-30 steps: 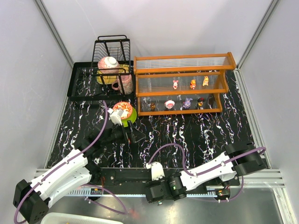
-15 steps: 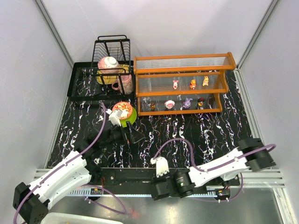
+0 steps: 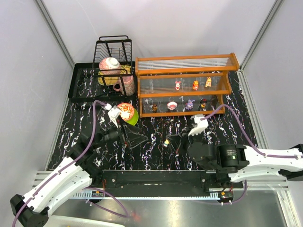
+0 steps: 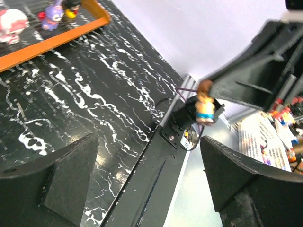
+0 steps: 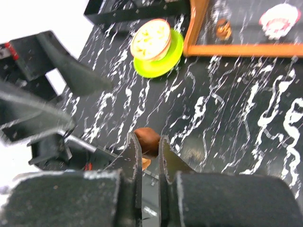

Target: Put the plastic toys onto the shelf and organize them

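Observation:
My right gripper (image 3: 169, 142) hovers over the middle of the table, shut on a small plastic toy (image 5: 147, 140) with a brown head. The left wrist view shows this same toy (image 4: 205, 107), wearing blue shorts, at the tip of the dark fingers. Near the bowl, my left gripper (image 3: 134, 136) stands open and empty, its fingers (image 4: 61, 177) wide apart. The orange-framed shelf (image 3: 184, 73) stands at the back right. Its middle tier carries pink (image 3: 178, 85), orange (image 3: 195, 85) and yellow (image 3: 208, 82) toys. Several more, one of them purple (image 3: 189, 103), line the bottom tier.
A red patterned bowl (image 3: 125, 111) on a green plate (image 5: 165, 61) sits left of the shelf, just beyond my left gripper. A black wire dish rack (image 3: 113, 52) with crockery stands on a black tray at the back left. White walls close in both sides.
My right arm has swung from the near edge out over the table's middle, and its jaws have closed on the toy. The left gripper rose a little, staying open.

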`<action>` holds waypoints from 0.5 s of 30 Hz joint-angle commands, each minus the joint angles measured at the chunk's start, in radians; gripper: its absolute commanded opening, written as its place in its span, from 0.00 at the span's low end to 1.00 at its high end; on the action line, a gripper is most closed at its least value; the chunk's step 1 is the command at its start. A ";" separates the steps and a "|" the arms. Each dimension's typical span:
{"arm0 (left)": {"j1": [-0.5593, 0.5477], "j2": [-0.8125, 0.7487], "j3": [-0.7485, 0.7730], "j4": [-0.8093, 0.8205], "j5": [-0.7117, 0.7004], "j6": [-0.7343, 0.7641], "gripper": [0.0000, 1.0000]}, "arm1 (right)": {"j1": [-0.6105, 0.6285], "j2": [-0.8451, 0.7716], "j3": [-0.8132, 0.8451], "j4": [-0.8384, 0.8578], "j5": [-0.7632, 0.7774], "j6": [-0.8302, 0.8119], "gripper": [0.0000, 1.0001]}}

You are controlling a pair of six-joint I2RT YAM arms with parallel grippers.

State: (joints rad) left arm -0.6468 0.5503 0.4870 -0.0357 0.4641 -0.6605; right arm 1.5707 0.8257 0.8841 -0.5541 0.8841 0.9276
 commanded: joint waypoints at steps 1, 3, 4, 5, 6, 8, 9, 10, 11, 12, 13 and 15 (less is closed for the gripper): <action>0.003 0.033 0.065 0.120 0.224 0.074 0.89 | -0.099 0.114 0.102 0.105 -0.031 -0.272 0.00; -0.001 0.027 0.081 0.123 0.257 0.091 0.89 | -0.152 0.173 0.139 0.114 -0.057 -0.291 0.00; -0.001 0.023 0.093 0.117 0.269 0.113 0.89 | -0.167 0.187 0.147 0.140 -0.079 -0.311 0.00; -0.004 0.019 0.097 0.093 0.266 0.125 0.90 | -0.198 0.210 0.154 0.157 -0.094 -0.322 0.00; -0.007 0.010 0.102 0.080 0.262 0.137 0.90 | -0.215 0.220 0.154 0.173 -0.112 -0.332 0.00; -0.014 0.016 0.123 0.039 0.234 0.180 0.91 | -0.254 0.248 0.161 0.227 -0.178 -0.351 0.00; -0.020 0.022 0.133 0.007 0.226 0.196 0.91 | -0.261 0.256 0.162 0.243 -0.195 -0.355 0.00; -0.025 0.028 0.157 -0.019 0.193 0.225 0.91 | -0.267 0.263 0.168 0.270 -0.218 -0.368 0.00; -0.039 0.042 0.166 -0.058 0.183 0.237 0.91 | -0.268 0.279 0.173 0.279 -0.226 -0.372 0.00; -0.045 0.045 0.179 -0.076 0.174 0.252 0.91 | -0.274 0.285 0.177 0.287 -0.229 -0.378 0.00; -0.053 0.051 0.194 -0.090 0.150 0.275 0.91 | -0.276 0.291 0.188 0.302 -0.240 -0.391 0.00; -0.066 0.065 0.206 -0.119 0.133 0.292 0.91 | -0.279 0.303 0.197 0.319 -0.255 -0.401 0.00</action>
State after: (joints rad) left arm -0.6888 0.5926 0.6262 -0.0929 0.6426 -0.4618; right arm 1.3014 1.1168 1.0142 -0.3496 0.6884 0.5877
